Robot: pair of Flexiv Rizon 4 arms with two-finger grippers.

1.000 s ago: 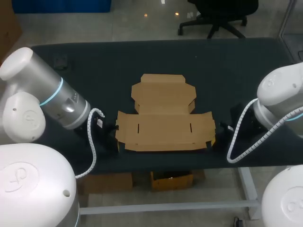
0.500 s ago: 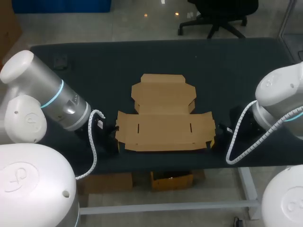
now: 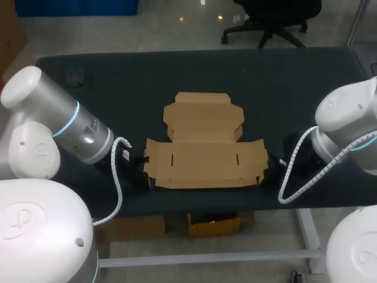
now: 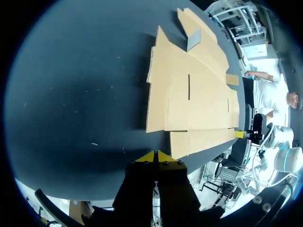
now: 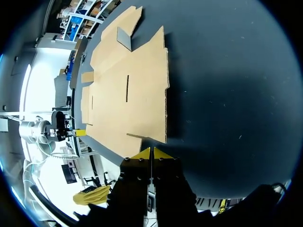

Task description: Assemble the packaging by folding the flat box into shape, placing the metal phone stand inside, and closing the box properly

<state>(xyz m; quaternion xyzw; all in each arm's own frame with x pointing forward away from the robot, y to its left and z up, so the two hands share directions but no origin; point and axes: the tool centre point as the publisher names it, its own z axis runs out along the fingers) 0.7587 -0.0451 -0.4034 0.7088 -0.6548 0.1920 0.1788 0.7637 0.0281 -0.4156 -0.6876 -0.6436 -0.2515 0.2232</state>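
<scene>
The flat box (image 3: 205,159) lies unfolded on the dark counter (image 3: 118,76), and what matters for the coming move is that its long axis runs straight from one pincer to the other, so each arm faces one short end. From our left wrist, the left pincer (image 4: 154,156) is clenched, its yellow tips pressed together on nothing, low over the counter. The box (image 4: 194,94) spreads ahead of it, and the corner of the narrow front strip sits just ahead of the tips and slightly to one side, near but apart. Our right pincer (image 5: 151,153) mirrors this: it is clenched and empty, and the box (image 5: 128,90) stretches ahead of it towards the other arm. Here the nearest corner of the panel is just beyond the yellow tips, so close that we cannot tell whether they touch it. We judge the two arms about equally near, the right perhaps a shade closer to its corner. The end flaps are therefore the natural first folds, each taken by the arm on its own side. We see no metal phone stand that we can be sure of.
</scene>
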